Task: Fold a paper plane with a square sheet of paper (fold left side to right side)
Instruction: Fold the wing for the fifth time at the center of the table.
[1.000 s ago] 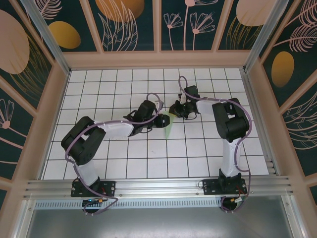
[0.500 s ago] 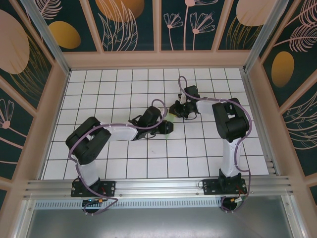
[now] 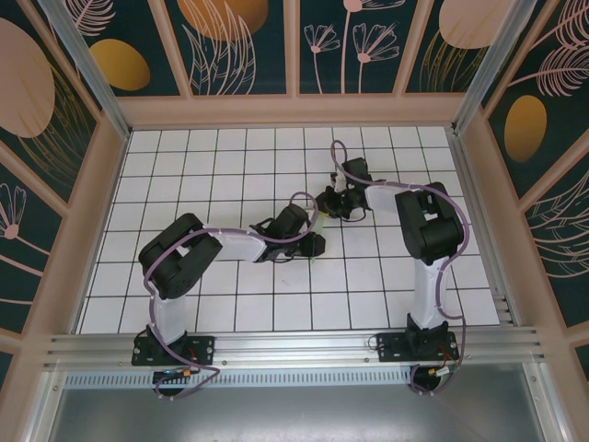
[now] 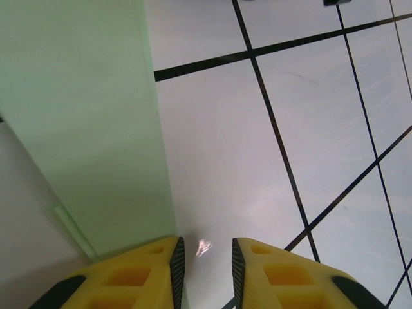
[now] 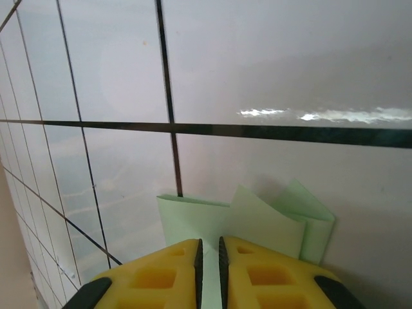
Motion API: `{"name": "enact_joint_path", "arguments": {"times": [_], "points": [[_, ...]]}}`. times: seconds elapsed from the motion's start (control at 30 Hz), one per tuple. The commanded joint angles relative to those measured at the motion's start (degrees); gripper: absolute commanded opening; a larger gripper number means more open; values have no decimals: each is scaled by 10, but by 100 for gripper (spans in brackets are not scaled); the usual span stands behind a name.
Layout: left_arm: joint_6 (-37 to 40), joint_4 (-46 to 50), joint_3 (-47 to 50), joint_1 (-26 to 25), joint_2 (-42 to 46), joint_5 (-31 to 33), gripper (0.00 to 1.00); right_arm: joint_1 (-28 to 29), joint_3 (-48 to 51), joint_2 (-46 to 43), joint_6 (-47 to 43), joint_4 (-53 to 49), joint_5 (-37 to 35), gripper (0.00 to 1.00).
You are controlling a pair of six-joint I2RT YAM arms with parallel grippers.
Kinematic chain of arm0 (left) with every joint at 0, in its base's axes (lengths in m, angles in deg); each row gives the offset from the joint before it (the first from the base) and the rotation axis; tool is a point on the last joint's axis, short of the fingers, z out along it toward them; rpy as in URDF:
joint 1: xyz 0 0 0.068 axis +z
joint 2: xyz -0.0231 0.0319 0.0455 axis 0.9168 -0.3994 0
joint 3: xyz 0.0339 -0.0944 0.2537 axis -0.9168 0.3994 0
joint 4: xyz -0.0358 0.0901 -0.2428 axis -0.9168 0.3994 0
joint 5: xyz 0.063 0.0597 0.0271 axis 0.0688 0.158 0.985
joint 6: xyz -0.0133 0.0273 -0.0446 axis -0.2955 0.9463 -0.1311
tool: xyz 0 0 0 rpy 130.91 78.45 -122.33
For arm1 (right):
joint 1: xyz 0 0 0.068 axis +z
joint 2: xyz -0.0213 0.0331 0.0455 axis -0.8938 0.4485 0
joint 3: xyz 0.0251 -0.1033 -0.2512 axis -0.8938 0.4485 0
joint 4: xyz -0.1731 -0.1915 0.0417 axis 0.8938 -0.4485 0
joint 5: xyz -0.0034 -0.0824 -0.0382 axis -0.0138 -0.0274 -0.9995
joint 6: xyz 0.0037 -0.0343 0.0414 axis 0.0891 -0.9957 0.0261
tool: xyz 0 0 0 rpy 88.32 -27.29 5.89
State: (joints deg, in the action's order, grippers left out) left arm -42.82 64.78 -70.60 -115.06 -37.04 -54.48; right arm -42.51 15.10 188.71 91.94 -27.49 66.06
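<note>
The pale mint-green sheet of paper (image 3: 318, 226) lies mid-table, folded into a narrow layered strip, largely hidden by both grippers. In the left wrist view the paper (image 4: 84, 129) is a long strip on the left. My left gripper (image 4: 205, 257) is open, with bare tile between its pads. Its left finger (image 4: 148, 270) rests at the strip's near corner. In the right wrist view the paper (image 5: 257, 222) shows stacked flaps, and my right gripper (image 5: 208, 257) is slightly open over it, with green in the thin gap. From above, the left gripper (image 3: 315, 245) sits just nearer than the right gripper (image 3: 324, 204).
The table (image 3: 221, 166) is white tile with black grid lines, walled by a wooden frame (image 3: 294, 109) at the back and sides. An aluminium rail (image 3: 294, 345) runs along the near edge. Both arms reach in to the centre, their wrists close together.
The left arm has stretched further right and its gripper has slid toward the near end of the paper. The right gripper has stayed at the far end.
</note>
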Motion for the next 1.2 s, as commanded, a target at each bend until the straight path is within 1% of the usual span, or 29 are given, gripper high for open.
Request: {"name": "enact_joint_path", "arguments": {"times": [0.0, 0.13, 0.2, 0.3, 0.43, 0.5, 0.6, 0.73, 1.03, 1.17], "points": [[13, 59, -10, -10, -26, 18, 29, -2, -32, -43, -26, -47, -5, 22], [9, 64, 0, -13, -25, 25, 29, -14, -40, -79, -39, -68, -7, 26], [7, 66, 4, -13, -25, 27, 29, -19, -27, -97, -39, -73, -6, 26], [8, 74, 4, -13, -21, 33, 29, -21, 5, -117, -34, -68, 8, 22], [9, 79, 4, -13, -16, 40, 29, -17, 66, -138, -13, -24, 54, 14], [10, 81, 4, -12, -16, 41, 29, -11, 83, -141, -9, -11, 68, 13], [9, 81, 4, -13, -18, 40, 29, -3, 92, -132, -5, 1, 86, 13], [10, 80, 4, -13, -17, 42, 29, 5, 93, -112, -1, 8, 93, 12], [10, 76, 4, -13, -17, 42, 28, 19, 108, -72, 13, 28, 82, 12], [10, 78, 4, -13, -19, 45, 28, 22, 103, -57, -1, 24, 49, 12]]}}
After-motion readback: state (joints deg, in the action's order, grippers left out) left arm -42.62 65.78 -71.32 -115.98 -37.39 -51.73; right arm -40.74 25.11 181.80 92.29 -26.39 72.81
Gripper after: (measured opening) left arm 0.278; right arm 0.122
